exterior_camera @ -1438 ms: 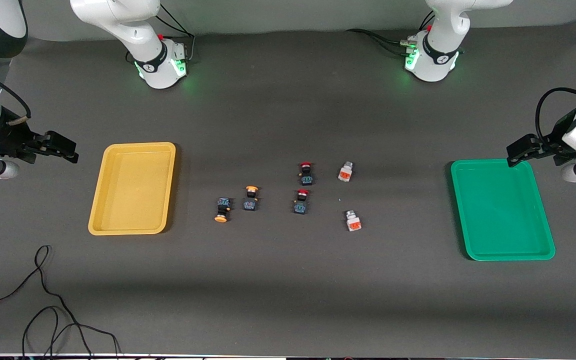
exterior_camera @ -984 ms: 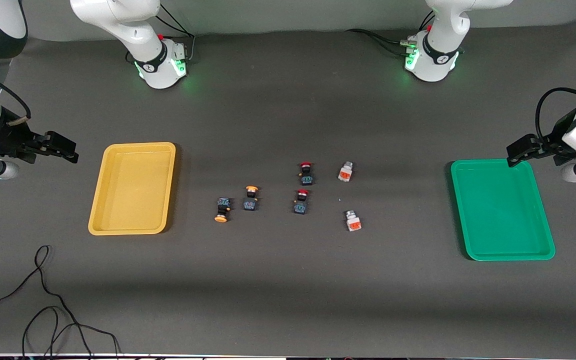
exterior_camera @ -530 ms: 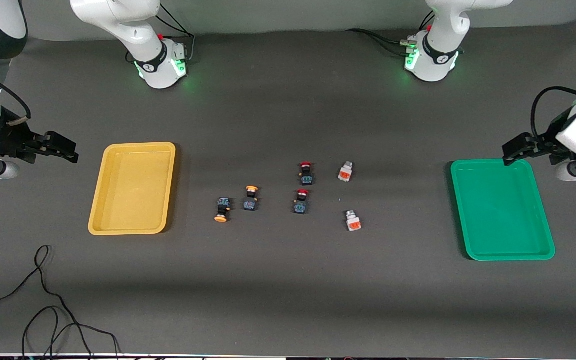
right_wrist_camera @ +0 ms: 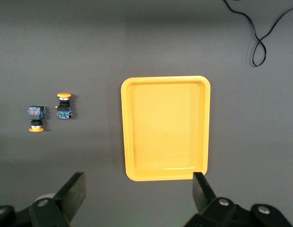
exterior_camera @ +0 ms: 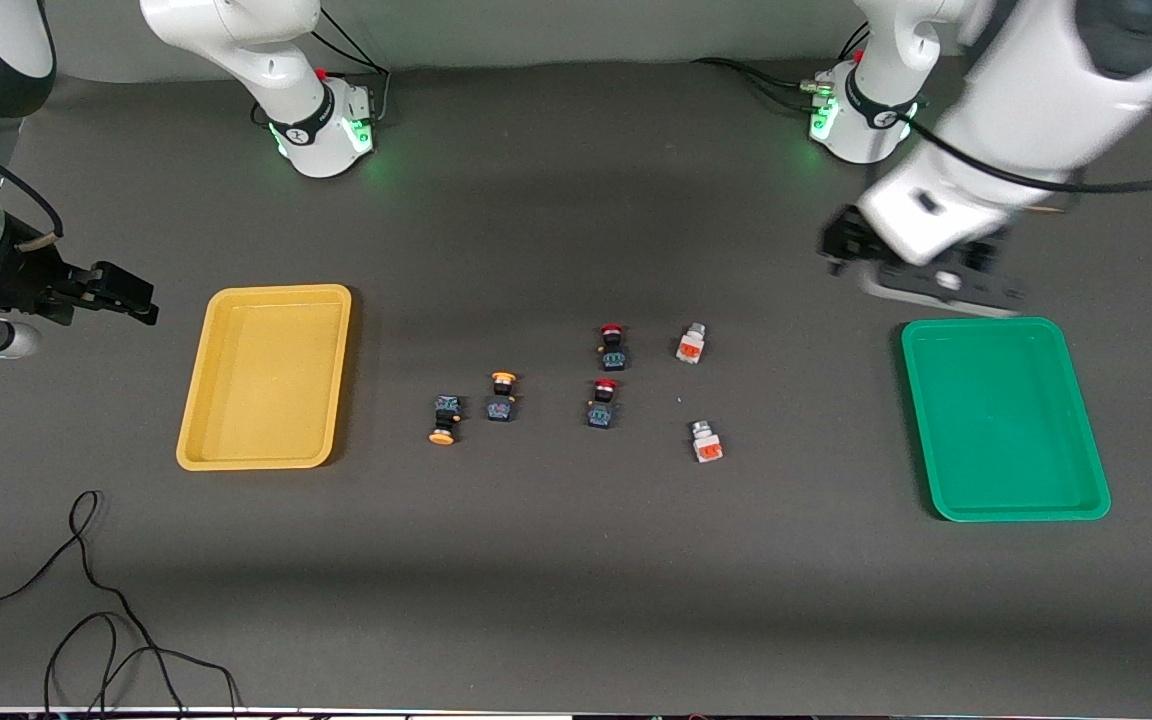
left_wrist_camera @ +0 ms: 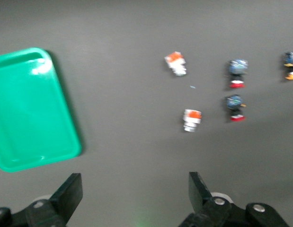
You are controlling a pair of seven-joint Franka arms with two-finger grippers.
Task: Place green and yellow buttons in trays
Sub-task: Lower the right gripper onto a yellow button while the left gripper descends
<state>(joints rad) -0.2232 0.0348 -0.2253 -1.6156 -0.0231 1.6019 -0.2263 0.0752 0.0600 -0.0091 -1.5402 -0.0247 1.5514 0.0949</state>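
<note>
Front view, left gripper [exterior_camera: 841, 252]: up over bare table, just off the green tray's [exterior_camera: 1004, 420] rim on the robot-base side; jaws wide, nothing held.
Right gripper [exterior_camera: 131, 296]: waiting over the table at the right arm's end, beside the yellow tray [exterior_camera: 267, 377]; jaws spread wide, empty.
Yellow-capped buttons [exterior_camera: 474, 407]: two, side by side on the table, between the yellow tray and the red-capped buttons [exterior_camera: 607, 374].
White-grey buttons [exterior_camera: 698, 393]: two, apart, toward the green tray.
Trays: both empty.
</note>
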